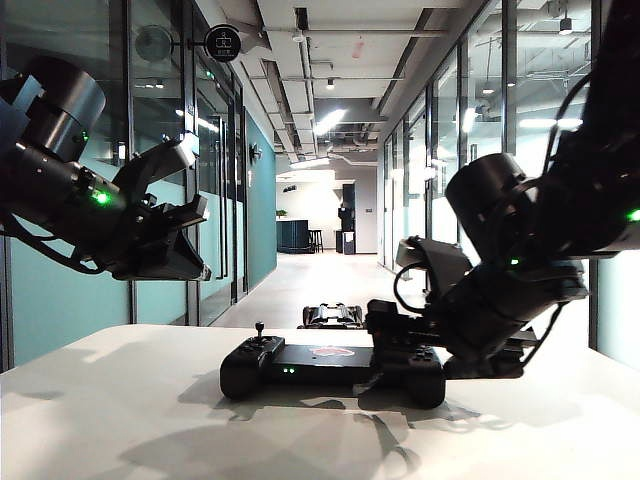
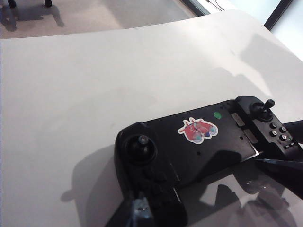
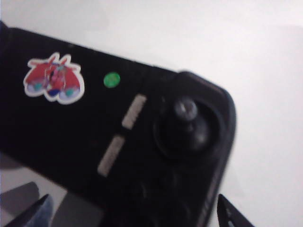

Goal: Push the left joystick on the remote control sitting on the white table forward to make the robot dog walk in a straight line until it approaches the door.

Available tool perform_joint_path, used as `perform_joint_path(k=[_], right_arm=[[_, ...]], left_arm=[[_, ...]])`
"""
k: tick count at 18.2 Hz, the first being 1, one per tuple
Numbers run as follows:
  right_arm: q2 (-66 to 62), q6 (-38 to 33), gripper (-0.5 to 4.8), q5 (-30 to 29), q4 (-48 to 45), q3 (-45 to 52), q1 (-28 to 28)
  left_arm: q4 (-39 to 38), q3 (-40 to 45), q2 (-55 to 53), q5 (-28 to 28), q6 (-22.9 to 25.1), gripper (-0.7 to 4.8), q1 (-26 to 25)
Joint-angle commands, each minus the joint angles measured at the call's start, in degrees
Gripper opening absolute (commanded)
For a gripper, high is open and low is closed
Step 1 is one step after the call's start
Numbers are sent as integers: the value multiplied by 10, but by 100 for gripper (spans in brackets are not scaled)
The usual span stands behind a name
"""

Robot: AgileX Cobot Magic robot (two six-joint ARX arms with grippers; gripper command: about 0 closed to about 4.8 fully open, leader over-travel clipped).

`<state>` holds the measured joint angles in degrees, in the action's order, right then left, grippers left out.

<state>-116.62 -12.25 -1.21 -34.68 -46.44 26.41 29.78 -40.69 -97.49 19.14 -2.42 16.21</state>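
Black remote control [image 1: 333, 366] sits mid-desk [image 1: 120, 420]. Right gripper [image 3: 132, 213], fingers apart, straddles its right handle. Left gripper [image 1: 185, 225] hovers above; fingers' state unclear. Left joystick [image 1: 259, 328] untouched, robot dog [image 1: 333, 316] beyond the far edge. Next: grip right handle.

corridor: glass walls [image 1: 60, 290] | teal wall [image 1: 262, 215] | round hanging sign [image 1: 222, 42] | ceiling lights [image 1: 330, 120]

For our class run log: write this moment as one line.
left pincer: fingers' state unclear, raised | right pincer: open, at remote control | robot dog: beyond white table
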Motion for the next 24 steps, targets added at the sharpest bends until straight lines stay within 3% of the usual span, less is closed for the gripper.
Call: perform_joint_path(k=[1, 3, 6, 7, 8, 15, 18, 19, 20, 24], right_arm=[[-7, -2, 412, 0, 2, -8, 0], [-7, -1, 365, 0, 10, -8, 0], [-7, 1, 339, 0, 10, -8, 0], [-7, 2, 281, 0, 10, -8, 0], [-7, 3, 264, 0, 6, -8, 0], [-7, 19, 267, 12, -3, -8, 0], [-7, 83, 301, 12, -3, -8, 0], [-7, 101, 372, 12, -3, -8, -1], [-7, 119, 389, 12, -3, -8, -1], [-7, 153, 388, 9, -18, -8, -2]], left_arm=[[7, -3, 0, 7, 0, -5, 1], [7, -3, 0, 7, 0, -5, 1], [3, -3, 0, 7, 0, -5, 1], [2, -3, 0, 6, 0, -5, 1], [0, -3, 0, 7, 0, -5, 1], [-10, -3, 0, 7, 0, -5, 1], [-10, -3, 0, 7, 0, -5, 1], [-10, -3, 0, 16, 0, -5, 1], [-10, -3, 0, 17, 0, -5, 1], [-10, -3, 0, 17, 0, -5, 1]])
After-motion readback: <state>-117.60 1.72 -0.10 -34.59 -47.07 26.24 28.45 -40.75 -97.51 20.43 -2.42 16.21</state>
